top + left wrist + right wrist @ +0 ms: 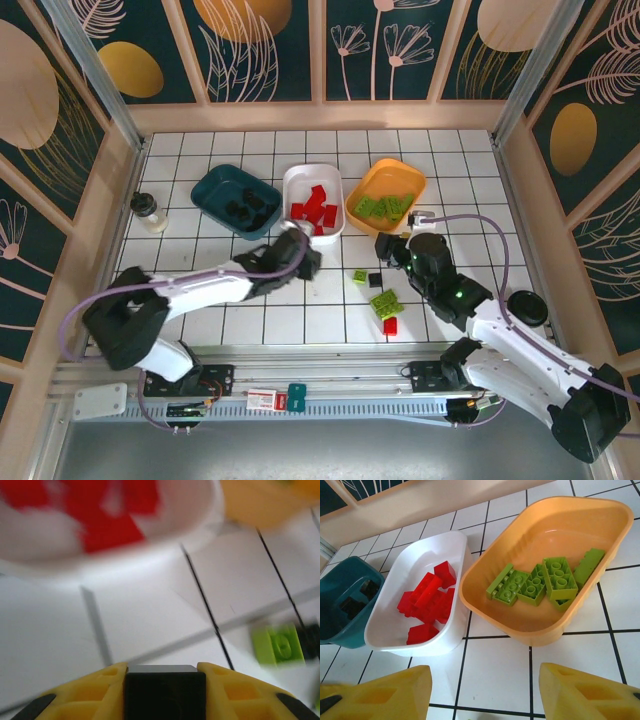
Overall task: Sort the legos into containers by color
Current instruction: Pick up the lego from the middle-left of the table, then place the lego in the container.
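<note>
- Between the fingers of the left gripper [165, 677] a black lego [165, 695] is pinched, close to the near rim of the white tub [195, 510].
- The fingers of the right gripper [482, 680] are spread with nothing between them, just before the orange tub [540, 630].
- In the white tub red legos [427, 600] are seen, in the orange tub lime legos [540, 582], and in the teal tub [335, 580] black legos [352, 602].
- All three tubs are ranged toward the far edge of the tiled table [240, 320].
- Right of the table's middle, toward its near edge, loose legos [385, 302] are scattered.
</note>
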`<state>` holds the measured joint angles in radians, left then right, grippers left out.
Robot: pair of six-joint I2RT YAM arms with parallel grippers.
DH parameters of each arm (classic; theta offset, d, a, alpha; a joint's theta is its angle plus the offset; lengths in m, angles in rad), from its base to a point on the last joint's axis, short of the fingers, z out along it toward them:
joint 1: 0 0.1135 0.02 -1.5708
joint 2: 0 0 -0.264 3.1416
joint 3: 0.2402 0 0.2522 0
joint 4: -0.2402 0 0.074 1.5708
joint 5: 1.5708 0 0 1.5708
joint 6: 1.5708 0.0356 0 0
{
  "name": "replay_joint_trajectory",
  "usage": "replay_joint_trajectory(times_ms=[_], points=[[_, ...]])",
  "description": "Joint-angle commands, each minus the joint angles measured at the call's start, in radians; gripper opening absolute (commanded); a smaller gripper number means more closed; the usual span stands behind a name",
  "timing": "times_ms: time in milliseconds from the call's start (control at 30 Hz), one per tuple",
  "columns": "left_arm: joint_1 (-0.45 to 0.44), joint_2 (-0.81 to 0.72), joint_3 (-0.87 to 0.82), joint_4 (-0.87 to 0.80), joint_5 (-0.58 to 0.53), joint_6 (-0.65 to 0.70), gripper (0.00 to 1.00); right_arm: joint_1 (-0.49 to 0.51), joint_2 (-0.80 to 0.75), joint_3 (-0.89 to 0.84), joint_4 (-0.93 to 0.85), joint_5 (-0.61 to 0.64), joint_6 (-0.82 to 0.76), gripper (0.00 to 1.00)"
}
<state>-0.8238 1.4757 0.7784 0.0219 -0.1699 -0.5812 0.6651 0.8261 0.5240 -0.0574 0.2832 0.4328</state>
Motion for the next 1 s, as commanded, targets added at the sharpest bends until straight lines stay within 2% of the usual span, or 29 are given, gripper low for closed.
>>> replay_joint_trajectory(times_ms=[0, 133, 267, 400, 500, 633, 800, 967], points=[[0.118, -0.108, -0.024, -0.004, -0.064, -0.023, 0.33, -0.004, 0.010, -0.001, 0.038, -0.011, 0.021, 0.59], [0.290, -0.140, -0.009, 0.024, -0.084, -0.038, 0.33, -0.002, 0.021, -0.005, 0.045, -0.019, 0.027, 0.59], [0.430, -0.026, 0.071, 0.049, -0.041, -0.048, 0.33, -0.001, 0.022, -0.007, 0.040, -0.033, 0.029, 0.59], [0.514, 0.107, 0.155, 0.056, -0.015, -0.064, 0.33, 0.002, 0.020, -0.011, 0.017, -0.064, 0.026, 0.59], [0.540, 0.175, 0.221, 0.050, 0.007, -0.066, 0.40, 0.007, 0.021, -0.019, 0.004, -0.104, 0.019, 0.60], [0.545, 0.197, 0.268, 0.043, 0.038, -0.072, 0.64, 0.015, 0.058, -0.032, -0.023, -0.155, 0.022, 0.61], [0.542, 0.068, 0.229, 0.079, 0.134, -0.089, 0.84, 0.042, 0.163, -0.044, -0.039, -0.146, 0.037, 0.62], [0.492, -0.112, 0.130, 0.071, 0.170, -0.081, 0.91, 0.049, 0.262, -0.020, -0.084, -0.104, 0.044, 0.59]])
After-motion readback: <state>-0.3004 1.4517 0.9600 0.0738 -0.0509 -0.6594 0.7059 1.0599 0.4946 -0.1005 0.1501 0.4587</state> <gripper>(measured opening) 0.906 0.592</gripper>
